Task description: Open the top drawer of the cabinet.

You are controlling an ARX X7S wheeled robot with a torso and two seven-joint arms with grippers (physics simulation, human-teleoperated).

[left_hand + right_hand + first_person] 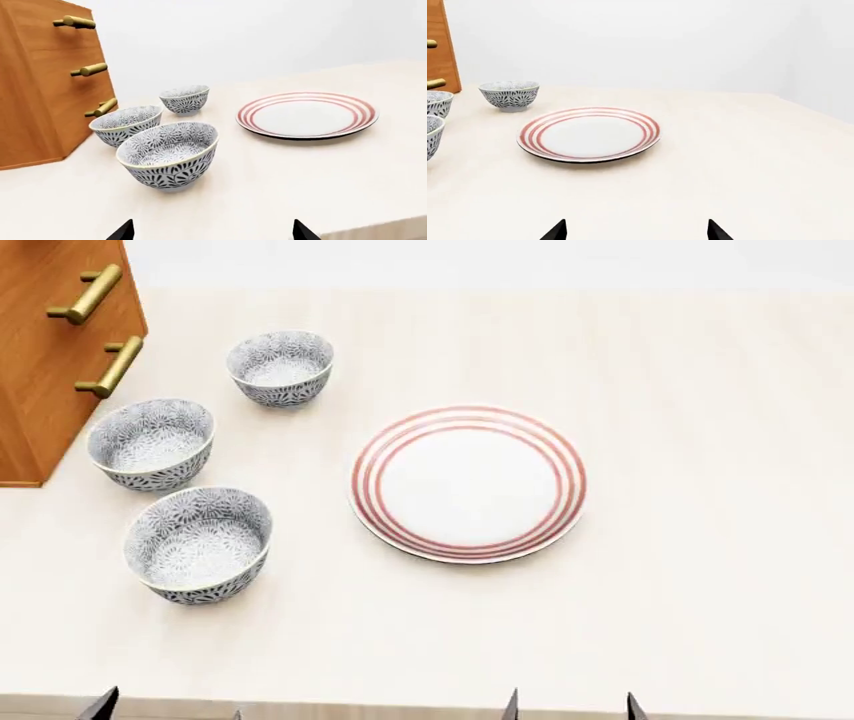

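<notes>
While both my left claw (212, 231) and right claw (636, 229) hang wide open and empty at the pale table's (694, 360) near edge, the boxy orange-brown wooden cabinet (40, 360) at its far-left corner keeps its brass-handled top drawer (84, 293) shut, three patterned bowls (200, 545) risking a knock.

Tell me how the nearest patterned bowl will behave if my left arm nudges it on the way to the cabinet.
The nearest bowl looks glazed on a small foot, so it would probably slide, perhaps rock, on the smooth table. It likely chips if knocked into the middle bowl close behind it.
</notes>
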